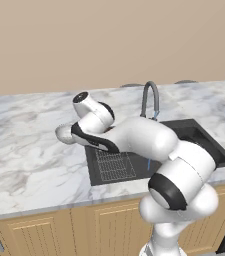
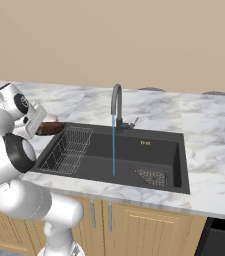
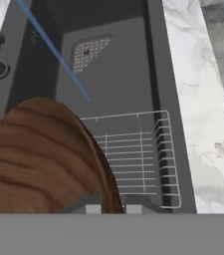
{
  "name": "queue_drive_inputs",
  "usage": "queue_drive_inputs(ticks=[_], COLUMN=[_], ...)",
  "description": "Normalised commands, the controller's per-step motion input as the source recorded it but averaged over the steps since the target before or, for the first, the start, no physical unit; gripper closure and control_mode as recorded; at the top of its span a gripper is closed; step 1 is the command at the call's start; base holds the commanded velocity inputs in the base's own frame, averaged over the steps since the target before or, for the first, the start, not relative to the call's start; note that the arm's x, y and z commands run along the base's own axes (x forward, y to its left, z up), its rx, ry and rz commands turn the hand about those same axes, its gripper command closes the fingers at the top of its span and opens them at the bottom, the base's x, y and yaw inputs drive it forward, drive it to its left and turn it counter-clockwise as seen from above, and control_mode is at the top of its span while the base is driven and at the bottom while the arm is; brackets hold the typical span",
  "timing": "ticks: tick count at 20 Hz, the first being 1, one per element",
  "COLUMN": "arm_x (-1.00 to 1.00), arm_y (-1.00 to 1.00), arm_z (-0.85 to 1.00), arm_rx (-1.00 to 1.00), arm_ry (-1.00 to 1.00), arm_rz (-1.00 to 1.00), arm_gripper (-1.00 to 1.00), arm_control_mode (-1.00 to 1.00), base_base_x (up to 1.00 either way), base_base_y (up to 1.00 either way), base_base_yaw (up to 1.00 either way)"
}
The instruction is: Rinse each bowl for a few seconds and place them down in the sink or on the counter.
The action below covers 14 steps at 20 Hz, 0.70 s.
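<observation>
Arm bent low over counter (image 1: 29,150) left of sink (image 2: 164,150), gripper (image 3: 109,209) clamped on brown bowl (image 3: 39,154) rim, water running.

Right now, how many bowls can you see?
2. A brown wooden bowl is clamped in the jaws above the sink's wire rack. A pale speckled bowl sits on the counter, partly hidden behind the arm.
</observation>
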Motion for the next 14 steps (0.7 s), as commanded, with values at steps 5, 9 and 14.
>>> queue_drive_inputs(ticks=[5,9,14], arm_x=[0.01,0.01,0.0], arm_y=[-0.31,-0.36,-0.4], arm_z=[-0.15,-0.1,-0.11], arm_rx=[0.0,-0.04,-0.03], arm_ry=[-0.02,-0.07,-0.06], arm_rz=[-0.12,-0.08,-0.08], arm_gripper=[1.0,1.0,1.0], arm_control_mode=[-1.0,-1.0,-1.0], base_base_x=[0.0,0.0,0.0], base_base_y=[0.0,0.0,0.0], base_base_yaw=[0.0,0.0,0.0])
